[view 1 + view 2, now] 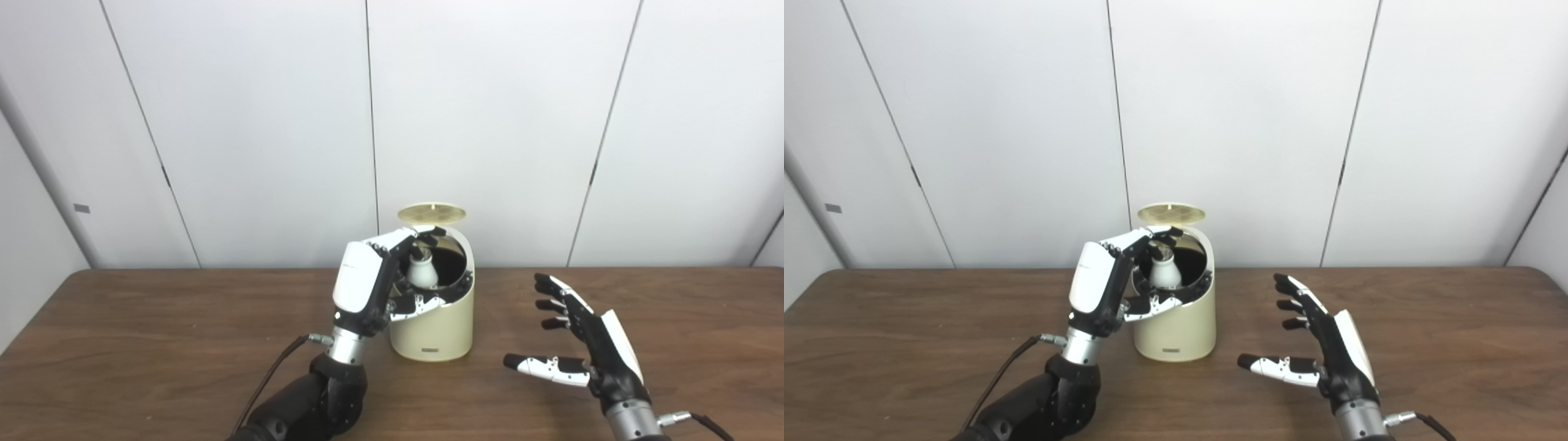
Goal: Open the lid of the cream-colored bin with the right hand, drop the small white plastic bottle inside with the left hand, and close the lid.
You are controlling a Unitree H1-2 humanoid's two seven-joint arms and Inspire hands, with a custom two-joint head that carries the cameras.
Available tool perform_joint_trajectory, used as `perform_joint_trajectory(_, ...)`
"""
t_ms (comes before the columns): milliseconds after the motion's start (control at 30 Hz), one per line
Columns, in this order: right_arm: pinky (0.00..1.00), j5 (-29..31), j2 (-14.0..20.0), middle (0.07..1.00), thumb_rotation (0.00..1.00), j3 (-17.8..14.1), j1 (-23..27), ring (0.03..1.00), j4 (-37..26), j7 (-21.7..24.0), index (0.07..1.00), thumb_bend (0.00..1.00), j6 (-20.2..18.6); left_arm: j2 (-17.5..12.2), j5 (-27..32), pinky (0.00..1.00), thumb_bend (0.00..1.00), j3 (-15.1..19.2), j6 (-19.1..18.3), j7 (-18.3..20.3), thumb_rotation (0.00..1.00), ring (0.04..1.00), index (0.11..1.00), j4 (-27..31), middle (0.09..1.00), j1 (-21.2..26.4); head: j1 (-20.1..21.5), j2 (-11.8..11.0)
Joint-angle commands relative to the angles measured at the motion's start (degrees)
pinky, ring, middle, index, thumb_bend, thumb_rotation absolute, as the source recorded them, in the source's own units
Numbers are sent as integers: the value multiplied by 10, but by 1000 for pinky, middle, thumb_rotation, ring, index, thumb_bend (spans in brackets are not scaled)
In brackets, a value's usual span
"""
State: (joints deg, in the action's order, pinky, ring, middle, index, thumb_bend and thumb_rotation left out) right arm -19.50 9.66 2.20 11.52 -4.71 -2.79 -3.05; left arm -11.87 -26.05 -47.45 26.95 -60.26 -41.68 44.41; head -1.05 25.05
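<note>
Seen from the left eye: a rounded, smooth cream bin (432,327) standing on a dark wood-grain surface (153,343), its round lid (432,213) tipped up at the back, ribbed gold underside showing. Inside the dark slanted mouth, a small white plastic bottle (422,271), pear-shaped, below the curled fingers (401,237) and thumb of the left hand (367,283). Off to the bin's right, clear of it, the right hand (582,343), fingers spread wide, holding nothing, thumb pointing toward the bin.

Seen from the right eye: same arrangement, with more of the bin's shadowed inner wall behind the bottle (1164,272), and the glossy white back shell of the right hand (1329,346) turned more to the lens.
</note>
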Motion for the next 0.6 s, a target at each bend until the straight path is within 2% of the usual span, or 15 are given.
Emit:
perform_joint_trajectory(0,658,1,0,851,205,-3,13,790,-18,-4,853,727,8,-12,9,408,810,9,0,-11,101,492,657,26,595,17,-2,-2)
perform_joint_trajectory(100,664,1,0,853,208,-3,12,794,-19,-2,853,724,6,-17,10,390,774,24,0,-14,101,474,596,56,560,6,-2,-2)
perform_joint_trajectory(233,668,3,1,855,204,-4,12,797,-17,-1,856,719,7,-30,-15,355,731,42,0,-43,67,447,598,97,552,-6,-3,-2)
perform_joint_trajectory(367,668,4,2,855,200,-4,11,797,-16,0,856,715,8,-37,-34,355,695,70,0,-61,91,446,604,126,555,-20,-4,-3)
perform_joint_trajectory(467,670,6,2,855,211,-6,11,797,-17,1,854,718,8,-45,-32,357,684,108,0,-51,119,457,605,167,571,-44,-4,-3)
perform_joint_trajectory(567,669,5,4,849,238,-6,17,788,-16,-2,845,710,20,-62,16,364,667,142,0,8,110,484,618,223,592,-77,-4,-3)
